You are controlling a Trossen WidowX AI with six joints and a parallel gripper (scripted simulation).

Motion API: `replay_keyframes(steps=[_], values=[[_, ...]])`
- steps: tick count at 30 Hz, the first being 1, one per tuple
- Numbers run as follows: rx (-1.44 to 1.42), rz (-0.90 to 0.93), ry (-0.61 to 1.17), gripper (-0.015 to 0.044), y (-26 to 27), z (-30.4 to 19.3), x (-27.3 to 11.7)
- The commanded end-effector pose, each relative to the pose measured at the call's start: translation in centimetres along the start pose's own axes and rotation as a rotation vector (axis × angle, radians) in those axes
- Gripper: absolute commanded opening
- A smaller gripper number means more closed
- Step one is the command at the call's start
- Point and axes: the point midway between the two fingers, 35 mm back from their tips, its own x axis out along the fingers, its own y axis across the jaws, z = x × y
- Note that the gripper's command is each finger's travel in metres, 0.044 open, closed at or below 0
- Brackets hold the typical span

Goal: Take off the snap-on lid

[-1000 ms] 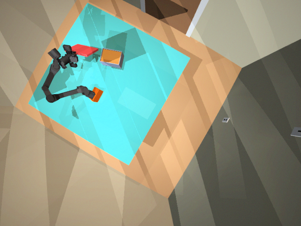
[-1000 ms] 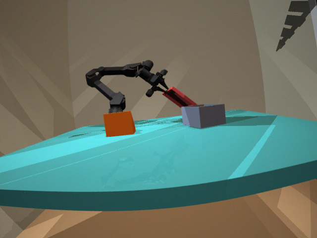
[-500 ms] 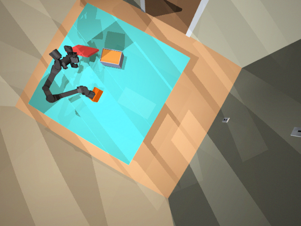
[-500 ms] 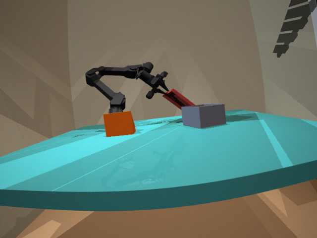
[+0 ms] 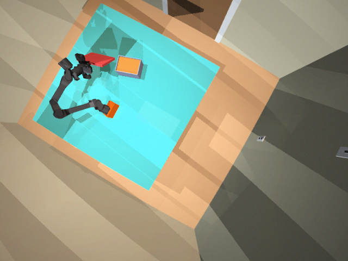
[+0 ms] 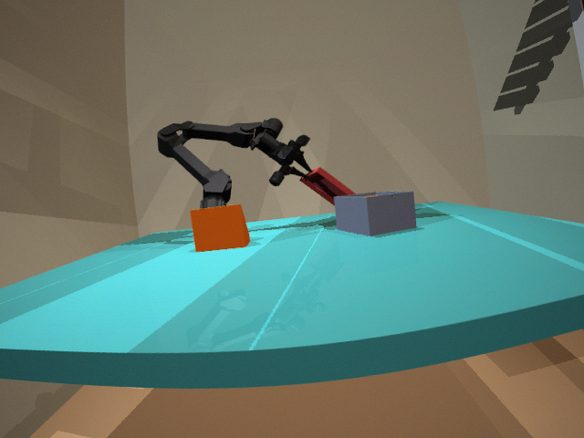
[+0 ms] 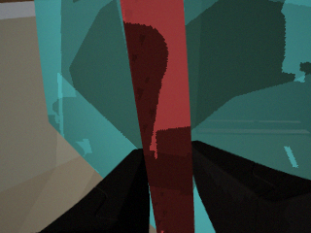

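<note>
The red lid is off the box, in the air beside it. It is tilted, sloping down from my fingers toward the box side, with its hollow underside partly showing in the exterior view. My gripper is shut on one edge of the lid. The grey storage box stands upright and open on the table, with an orange surface inside. The top view shows a narrow gap between lid and box. In the exterior view the box hides the lid's low end.
An orange block stands on the turquoise table, close by the arm's base. The table's edge runs just behind the gripper in the top view.
</note>
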Motion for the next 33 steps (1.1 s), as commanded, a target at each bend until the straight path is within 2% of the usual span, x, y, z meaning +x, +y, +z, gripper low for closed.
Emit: replay_keyframes(steps=[1,33], values=[[0.003,0.013,-0.005,0.0000,0.0,0.0,0.2],[0.004,0.014,-0.004,0.0000,-1.9,0.0,1.8]])
